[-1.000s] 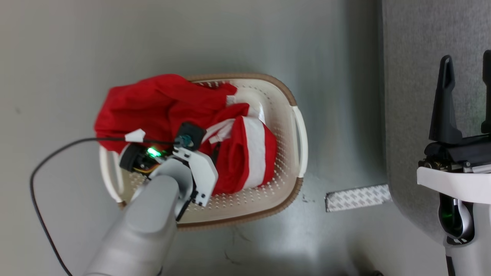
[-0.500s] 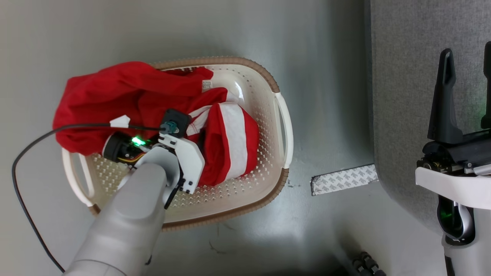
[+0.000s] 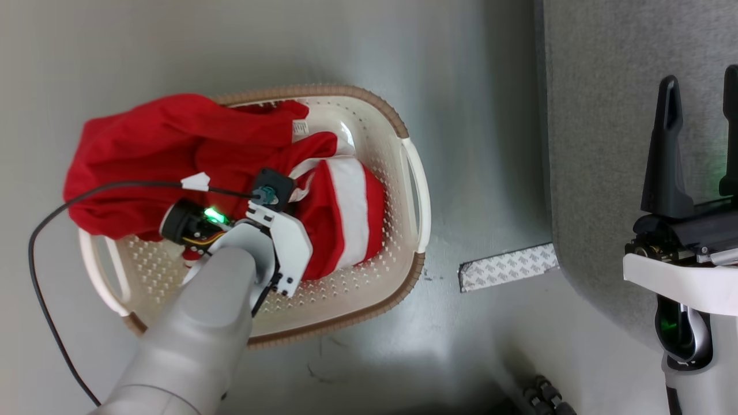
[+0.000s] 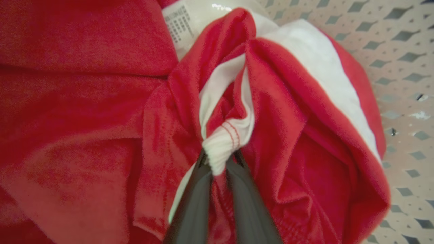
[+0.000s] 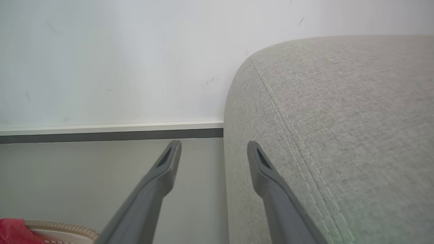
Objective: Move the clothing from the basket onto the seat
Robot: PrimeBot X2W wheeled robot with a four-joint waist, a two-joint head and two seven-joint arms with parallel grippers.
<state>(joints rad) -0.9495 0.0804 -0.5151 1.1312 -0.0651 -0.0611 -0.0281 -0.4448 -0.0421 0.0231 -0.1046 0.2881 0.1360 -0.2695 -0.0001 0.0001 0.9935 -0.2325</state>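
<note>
Grey floor (image 3: 403,46) carries the basket (image 3: 340,91), clothing (image 3: 173,138) heaped inside, spilling over its 10 o'clock rim. Left hand (image 4: 219,159) pinches the clothing; right hand (image 5: 213,145) hangs spread beside the seat (image 3: 605,115) at 3 o'clock.

The basket (image 3: 380,155) stood on the floor (image 3: 288,40), to the left of the seat (image 3: 605,115) and apart from it. The clothing (image 3: 173,138) lay in the basket, partly over its far left rim. A strip of tape (image 3: 507,266) lay between basket and seat.
</note>
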